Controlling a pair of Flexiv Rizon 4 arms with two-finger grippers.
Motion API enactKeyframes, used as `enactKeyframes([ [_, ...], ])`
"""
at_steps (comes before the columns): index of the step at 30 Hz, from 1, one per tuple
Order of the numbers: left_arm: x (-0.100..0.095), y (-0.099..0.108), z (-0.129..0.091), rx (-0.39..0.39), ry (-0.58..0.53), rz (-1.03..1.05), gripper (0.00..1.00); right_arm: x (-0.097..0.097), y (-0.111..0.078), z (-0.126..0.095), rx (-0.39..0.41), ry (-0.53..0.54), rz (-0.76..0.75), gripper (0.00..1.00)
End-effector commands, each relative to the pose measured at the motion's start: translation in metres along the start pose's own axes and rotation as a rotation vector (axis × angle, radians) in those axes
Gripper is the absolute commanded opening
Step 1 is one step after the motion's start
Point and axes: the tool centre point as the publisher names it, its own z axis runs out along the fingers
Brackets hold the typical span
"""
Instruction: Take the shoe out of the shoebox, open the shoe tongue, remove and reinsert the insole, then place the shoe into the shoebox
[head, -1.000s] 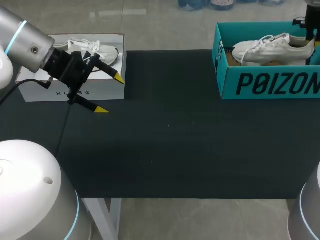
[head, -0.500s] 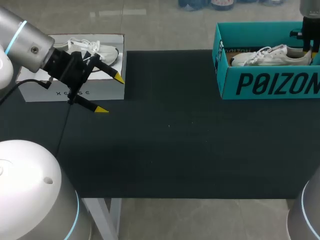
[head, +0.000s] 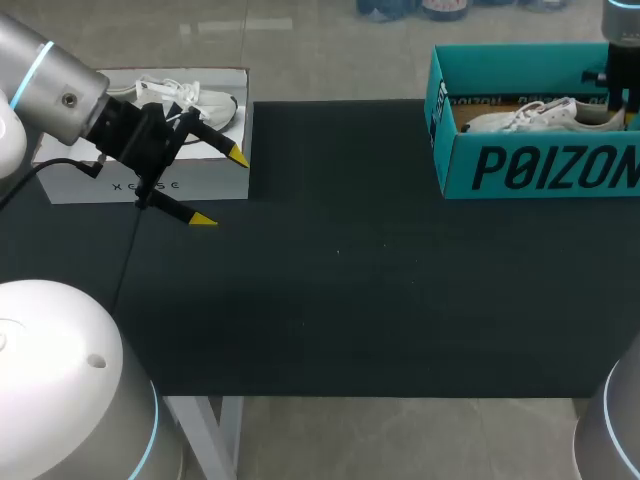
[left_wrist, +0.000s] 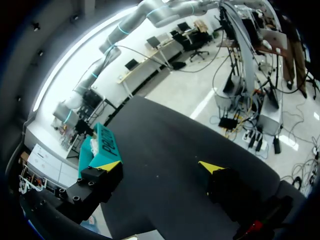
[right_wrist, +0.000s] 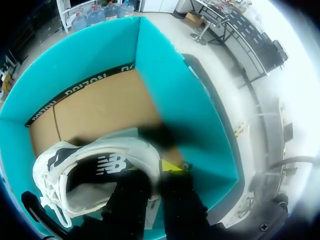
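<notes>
A white shoe (head: 530, 115) with white laces lies low inside the teal shoebox (head: 540, 165) at the table's far right. My right gripper (head: 617, 100) reaches down into the box at the shoe's heel end. In the right wrist view the right gripper (right_wrist: 150, 170) is shut on the shoe (right_wrist: 95, 165) at its heel collar, one finger inside the opening and one yellow tip outside, close to the teal box wall (right_wrist: 170, 85). My left gripper (head: 220, 188) hangs open and empty over the table's left side, far from the shoe; in its wrist view the left gripper (left_wrist: 160, 166) holds nothing.
A white shoebox (head: 100, 180) with another white shoe (head: 190, 100) in it stands at the far left, just behind the left gripper. A black mat (head: 340, 280) covers the table between the two boxes. The teal shoebox (left_wrist: 102, 147) shows far ahead of the left gripper.
The right gripper has lowered the shoe from above the teal box's rim down into the box. The left arm has not moved.
</notes>
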Motion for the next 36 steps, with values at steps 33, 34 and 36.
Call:
enactKeyframes([
  [33,0.0,0.0,0.0,-0.002,0.003,0.001,1.0,0.006,-0.022,0.034,0.034,-0.018,-0.024,1.0],
  [34,0.0,0.0,0.0,-0.002,0.003,0.001,1.0,0.006,-0.022,0.031,0.031,-0.017,-0.023,1.0],
  [36,0.0,0.0,0.0,-0.002,0.003,0.001,1.0,0.004,-0.023,0.025,0.02,-0.011,-0.019,1.0],
])
